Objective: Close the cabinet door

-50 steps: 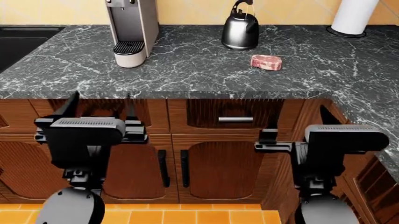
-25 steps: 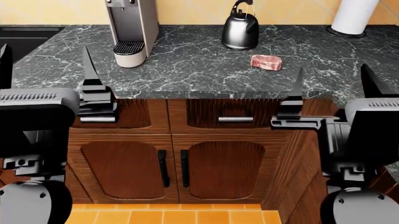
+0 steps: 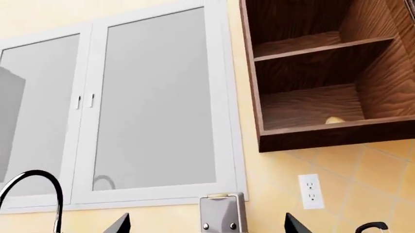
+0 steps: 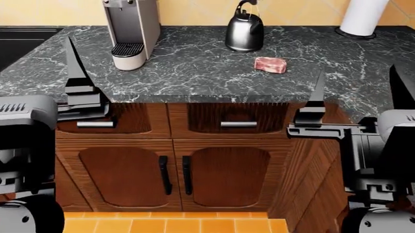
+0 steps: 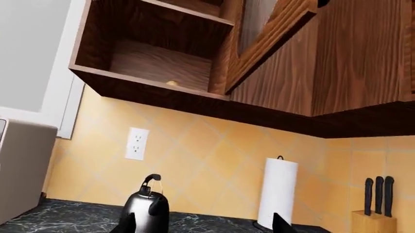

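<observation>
Your target, the dark brown wood-grain upper cabinet [image 5: 155, 58], hangs on the yellow tiled wall [image 5: 207, 145] above the bench, and its framed door [image 5: 266, 41] swings outward, well off the front edge. Inside you see 2 shelves [image 3: 324, 46] of the same streaked wood, with a small pale rounded object [image 3: 334, 120] on the lowest board. Beside it sits a white-framed window with 2 grey panes [image 3: 155, 102].

Your left pincer [image 4: 81, 92] and right pincer [image 4: 316, 114] are both raised over the bench edge, each spread wide with nothing between its thin black fingers.

The black, white-veined marble bench [image 4: 194, 63] carries a grey coffee machine [image 4: 129, 29], a glossy dark steel kettle [image 4: 244, 30], a pink slab of raw meat [image 4: 269, 64] and a white paper-towel roll [image 4: 364, 17].
</observation>
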Tool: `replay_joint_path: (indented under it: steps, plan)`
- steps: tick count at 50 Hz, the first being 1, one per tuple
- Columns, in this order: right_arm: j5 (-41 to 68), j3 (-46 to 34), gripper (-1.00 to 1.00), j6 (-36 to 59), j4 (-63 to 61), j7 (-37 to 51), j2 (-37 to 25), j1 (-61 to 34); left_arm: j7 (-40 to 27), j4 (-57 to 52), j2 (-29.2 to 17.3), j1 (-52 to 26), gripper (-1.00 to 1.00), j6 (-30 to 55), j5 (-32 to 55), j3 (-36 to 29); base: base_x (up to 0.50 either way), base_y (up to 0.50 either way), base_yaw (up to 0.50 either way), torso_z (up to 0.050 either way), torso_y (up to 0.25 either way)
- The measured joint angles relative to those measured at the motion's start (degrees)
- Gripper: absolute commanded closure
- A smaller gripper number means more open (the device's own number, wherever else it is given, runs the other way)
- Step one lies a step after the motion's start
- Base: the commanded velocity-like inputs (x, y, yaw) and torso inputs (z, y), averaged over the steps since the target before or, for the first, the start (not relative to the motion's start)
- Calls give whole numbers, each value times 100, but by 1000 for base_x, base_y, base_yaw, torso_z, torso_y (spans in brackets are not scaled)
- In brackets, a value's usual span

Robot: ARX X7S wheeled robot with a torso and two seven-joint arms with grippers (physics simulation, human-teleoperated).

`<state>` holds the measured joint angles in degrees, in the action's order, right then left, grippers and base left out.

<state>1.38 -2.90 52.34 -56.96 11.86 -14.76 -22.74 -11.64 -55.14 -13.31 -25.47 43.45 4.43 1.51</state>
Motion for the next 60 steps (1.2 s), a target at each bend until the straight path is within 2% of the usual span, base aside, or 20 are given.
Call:
replay_joint_path:
  steps: [7, 32, 60]
  plan:
    - [60, 66, -100, -54, 6, -5, 21, 49, -22, 17, 3, 35, -100, -51, 41, 30, 0, -472, 0, 0, 0]
    - [127, 126, -100, -88, -5, 57, -3, 74, -93, 4, -52, 44, -100, -43, 166, 137, 1, 0, 0, 0, 0]
    - [234, 197, -100, -188, 5, 128, -16, 149, -170, -45, -136, 97, -100, -100, 267, 227, 495, 0, 0, 0, 0]
